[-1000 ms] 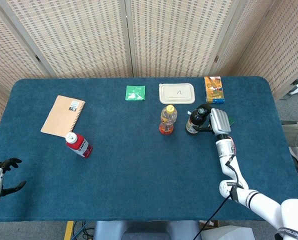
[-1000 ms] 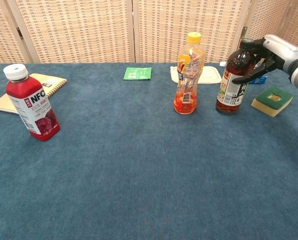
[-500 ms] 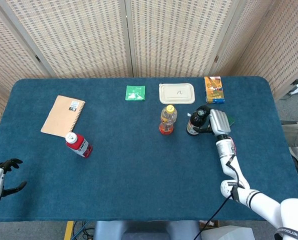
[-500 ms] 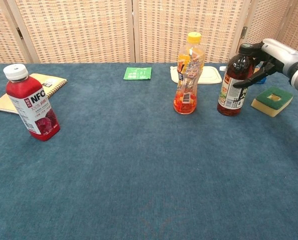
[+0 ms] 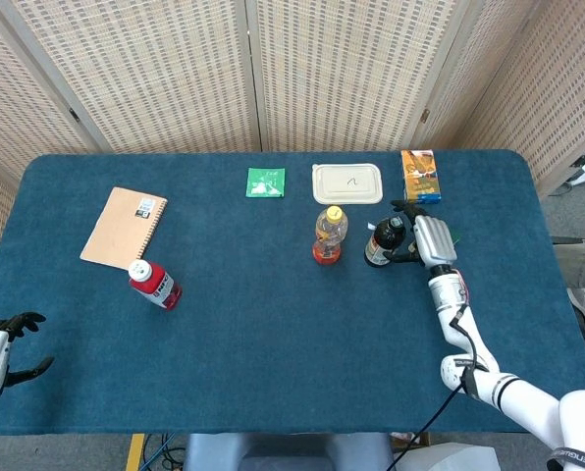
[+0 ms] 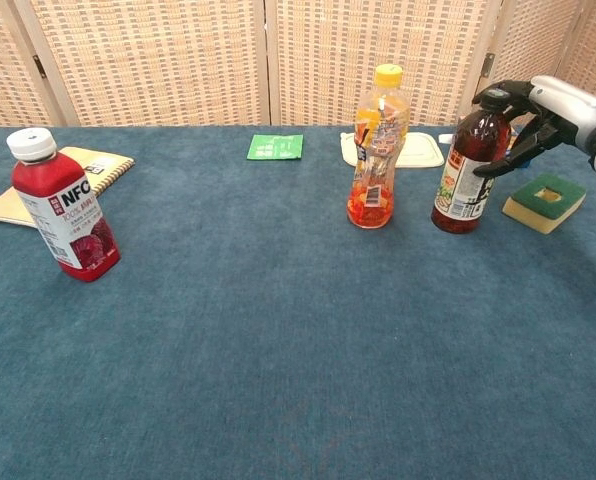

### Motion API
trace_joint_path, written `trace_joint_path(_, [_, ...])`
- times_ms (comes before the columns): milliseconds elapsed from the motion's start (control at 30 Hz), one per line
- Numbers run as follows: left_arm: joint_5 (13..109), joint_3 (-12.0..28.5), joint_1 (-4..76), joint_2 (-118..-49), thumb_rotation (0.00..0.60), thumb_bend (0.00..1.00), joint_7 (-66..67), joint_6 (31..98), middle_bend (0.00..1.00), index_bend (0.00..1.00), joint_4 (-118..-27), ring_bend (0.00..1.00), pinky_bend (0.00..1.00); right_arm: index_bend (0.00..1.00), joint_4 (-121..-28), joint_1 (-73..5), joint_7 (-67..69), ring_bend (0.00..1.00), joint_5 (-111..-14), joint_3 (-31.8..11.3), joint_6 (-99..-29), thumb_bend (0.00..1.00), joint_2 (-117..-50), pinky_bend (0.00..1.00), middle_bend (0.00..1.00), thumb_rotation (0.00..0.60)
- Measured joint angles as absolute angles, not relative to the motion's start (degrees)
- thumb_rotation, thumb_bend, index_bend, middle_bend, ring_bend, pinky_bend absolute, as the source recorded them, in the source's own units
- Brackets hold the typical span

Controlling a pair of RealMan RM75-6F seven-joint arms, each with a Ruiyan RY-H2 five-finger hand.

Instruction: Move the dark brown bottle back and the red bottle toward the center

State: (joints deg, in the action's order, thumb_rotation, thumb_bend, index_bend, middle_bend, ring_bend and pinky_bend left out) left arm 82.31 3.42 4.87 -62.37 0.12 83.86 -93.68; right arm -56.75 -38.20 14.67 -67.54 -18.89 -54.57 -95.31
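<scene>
The dark brown bottle (image 5: 382, 243) (image 6: 467, 168) stands right of centre, upright beside my right hand (image 5: 426, 236) (image 6: 553, 103). That hand is opening around it near the neck: one finger lies over the cap, another is by the shoulder. The red bottle (image 5: 155, 284) (image 6: 63, 205) stands upright at the left with a white cap, just in front of the notebook. My left hand (image 5: 2, 356) hovers at the table's near left corner, far from the red bottle. Its fingers are apart and it holds nothing.
An orange juice bottle (image 5: 329, 235) (image 6: 375, 150) stands just left of the brown bottle. Behind lie a white lidded container (image 5: 346, 183), an orange box (image 5: 418, 175) and a green packet (image 5: 265, 182). A sponge (image 6: 544, 202) sits below my right hand. A notebook (image 5: 123, 226) lies at the left.
My right hand has shifted slightly to the right and is opening from the dark brown bottle, which stands upright. The left hand has stayed where it was. The red bottle has not moved.
</scene>
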Motion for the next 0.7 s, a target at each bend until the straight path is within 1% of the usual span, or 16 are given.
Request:
trace_joint_path(167, [82.39,3.36,4.91,-62.42,0.600,0.11,0.19,83.77,0.45,0.36,-93.66,0.44,0.62,0.12,-57.10,-38.01,14.54,0.12,-67.64,-18.72,-54.72,0.02,-94.87,0.35,0.14,0.600])
trace_joint_path(400, [82.18,3.38,5.00,-62.55,0.600,0.11,0.31,83.53,0.45,0.36,-93.47,0.44,0.62,0.09,-59.19,-37.24,14.74,0.10,-68.18,-18.40,-55.52,0.01,-93.30,0.33,0.12,0.600])
trace_joint_path(533, [82.09,3.47,5.11,-62.65,0.600,0.11,0.54,83.44,0.45,0.36,-93.43,0.44,0.62,0.09,-62.39,-36.29,14.67,0.09,-68.70,-18.33,-56.99,0.01,-91.35,0.33,0.12,0.600])
trace_joint_path(700, [82.13,3.57,5.21,-62.77,0.600,0.11,1.01,83.52,0.45,0.36,-93.52,0.44,0.62,0.09,-68.85,-34.45,13.88,0.09,-69.58,-18.09,-59.52,0.00,-87.49,0.32,0.12,0.600])
